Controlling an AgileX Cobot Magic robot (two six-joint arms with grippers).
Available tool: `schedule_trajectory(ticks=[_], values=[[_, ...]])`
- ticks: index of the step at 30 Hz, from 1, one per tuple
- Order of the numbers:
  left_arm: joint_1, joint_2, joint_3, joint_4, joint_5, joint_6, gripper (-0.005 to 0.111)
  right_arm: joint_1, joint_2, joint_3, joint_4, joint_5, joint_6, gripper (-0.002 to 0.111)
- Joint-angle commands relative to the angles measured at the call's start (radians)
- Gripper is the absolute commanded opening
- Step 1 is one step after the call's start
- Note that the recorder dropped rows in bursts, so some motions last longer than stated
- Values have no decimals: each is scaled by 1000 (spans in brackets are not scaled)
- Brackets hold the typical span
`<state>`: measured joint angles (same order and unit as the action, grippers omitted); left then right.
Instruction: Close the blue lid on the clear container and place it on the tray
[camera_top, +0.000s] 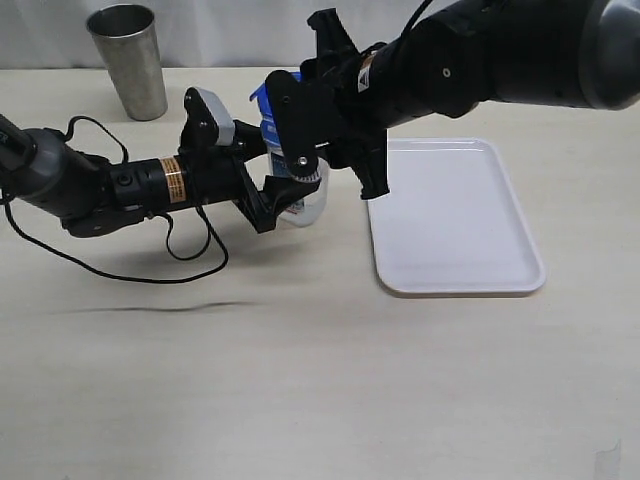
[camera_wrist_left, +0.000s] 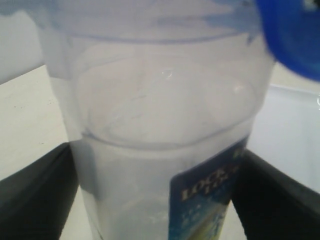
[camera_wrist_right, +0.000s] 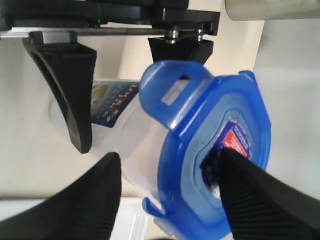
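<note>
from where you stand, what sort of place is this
Likely a robot lab bench: two black arms over a plain beige table with only props on it, a steel cup, a white tray and a clear container.

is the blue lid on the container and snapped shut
On, but not fully latched: the blue lid covers the clear container, yet one flap sticks out unsnapped. The other flaps cannot be judged.
</note>
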<state>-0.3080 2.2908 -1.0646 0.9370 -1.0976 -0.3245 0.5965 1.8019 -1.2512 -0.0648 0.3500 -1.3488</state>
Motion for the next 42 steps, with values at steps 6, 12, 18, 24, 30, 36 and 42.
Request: schedule_trajectory(ticks=[6,12,18,24,30,36,42], values=[[-19,3,4,19,-14,8,0,6,-25,18,178,182,14,54],[-19,3,4,1,-7,6,0,6,-88,18,184,172,135,54],[-19,3,4,-7,0,6,0,8,-106,18,237,172,158,54],[-19,3,4,-7,0,6,0,10,-118,-16,349,166,191,54],[-19,3,4,-7,4,6,0,8,-126,-131,363,288,407,54],[-19,3,4,-7,8,6,0,12,-80,-249,209,370,816,44],[-19,3,4,-7,9,6,0,47,51,-369,122,501,964,44]])
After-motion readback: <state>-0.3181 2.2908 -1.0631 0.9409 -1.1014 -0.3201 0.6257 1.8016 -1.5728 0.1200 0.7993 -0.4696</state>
